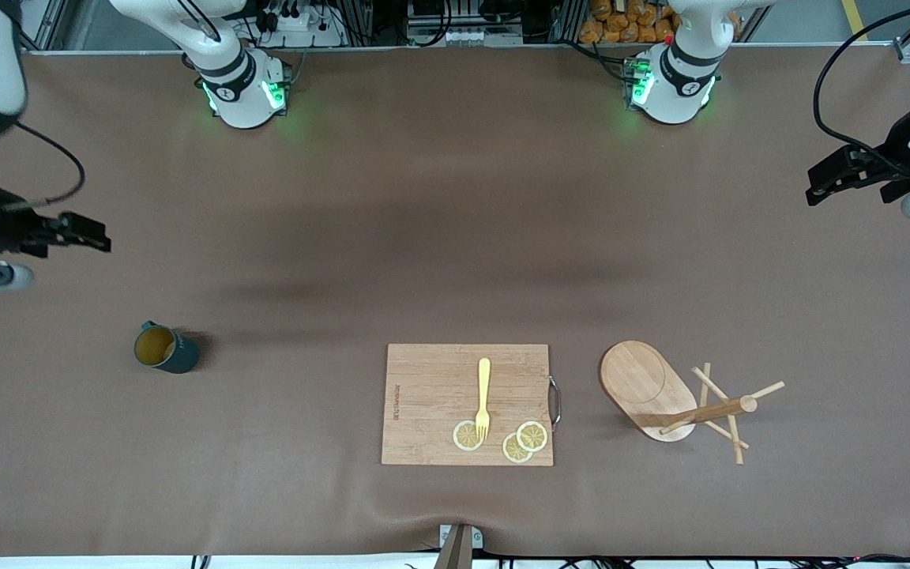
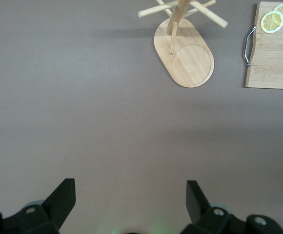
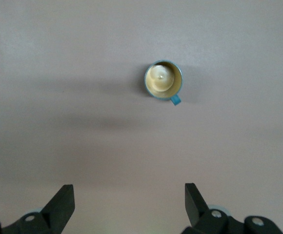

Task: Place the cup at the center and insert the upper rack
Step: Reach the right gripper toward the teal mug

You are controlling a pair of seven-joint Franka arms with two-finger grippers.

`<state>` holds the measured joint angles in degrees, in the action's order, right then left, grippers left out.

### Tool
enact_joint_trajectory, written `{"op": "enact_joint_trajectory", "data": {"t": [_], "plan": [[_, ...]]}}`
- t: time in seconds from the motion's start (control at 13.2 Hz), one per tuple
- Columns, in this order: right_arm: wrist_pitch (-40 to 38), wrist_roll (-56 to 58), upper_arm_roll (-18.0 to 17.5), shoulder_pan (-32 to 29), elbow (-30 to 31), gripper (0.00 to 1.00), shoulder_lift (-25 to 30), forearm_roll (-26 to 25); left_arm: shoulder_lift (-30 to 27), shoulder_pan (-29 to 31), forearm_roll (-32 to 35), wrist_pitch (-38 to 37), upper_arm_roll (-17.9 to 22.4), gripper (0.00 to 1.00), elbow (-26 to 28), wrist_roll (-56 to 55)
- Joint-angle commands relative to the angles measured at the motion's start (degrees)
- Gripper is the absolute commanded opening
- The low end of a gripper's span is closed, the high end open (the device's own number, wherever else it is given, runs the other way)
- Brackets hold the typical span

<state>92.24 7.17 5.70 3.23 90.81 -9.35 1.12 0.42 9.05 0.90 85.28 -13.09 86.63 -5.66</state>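
Both grippers wide open, empty: right gripper (image 1: 95,235) at the table's right-arm end, left gripper (image 1: 822,183) at its left-arm end. You've nothing done yet: cup (image 1: 164,348) off-center, upper rack (image 1: 664,393) untouched.

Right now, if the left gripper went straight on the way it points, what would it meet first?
Probably bare table. The open left gripper hangs above it, and the upper rack lies off its line, though depth is hard to judge.
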Motion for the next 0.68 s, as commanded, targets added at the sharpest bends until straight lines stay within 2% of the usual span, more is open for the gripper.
{"op": "enact_joint_trajectory", "data": {"t": [0.0,0.6], "plan": [[5.03,-0.49,0.54,0.99,-0.46,1.00,-5.39,0.81,0.02,0.35,-0.55,0.32,-0.09,1.00,-0.32,0.73],[22.17,-0.13,-0.25,0.82,0.16,1.00,-19.55,0.90,0.02,0.27,-0.46,0.58,-0.09,1.00,-0.06,0.56]]}}
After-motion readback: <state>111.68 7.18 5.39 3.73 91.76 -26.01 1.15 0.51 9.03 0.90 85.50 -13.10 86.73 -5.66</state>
